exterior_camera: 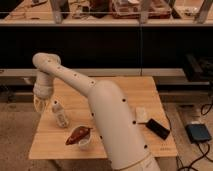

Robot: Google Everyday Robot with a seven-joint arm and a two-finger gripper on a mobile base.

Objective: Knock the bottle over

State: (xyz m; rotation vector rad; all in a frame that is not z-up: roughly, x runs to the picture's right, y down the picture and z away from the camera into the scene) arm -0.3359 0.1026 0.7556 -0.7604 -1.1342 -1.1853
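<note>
The bottle (60, 114) is small, whitish and translucent with a pale cap. It stands on the left part of the wooden table (120, 95), about upright. My gripper (39, 103) hangs from the white arm (75, 80) at the table's left edge. It is just left of the bottle's top, at about cap height, with a small gap between them.
A small white cup (83, 142) with a reddish-brown object (78, 135) sits in front of the bottle. A white block (142, 115) and a black flat device (158, 128) lie at the table's right. Dark shelving stands behind the table. A blue box (198, 133) is on the floor at the right.
</note>
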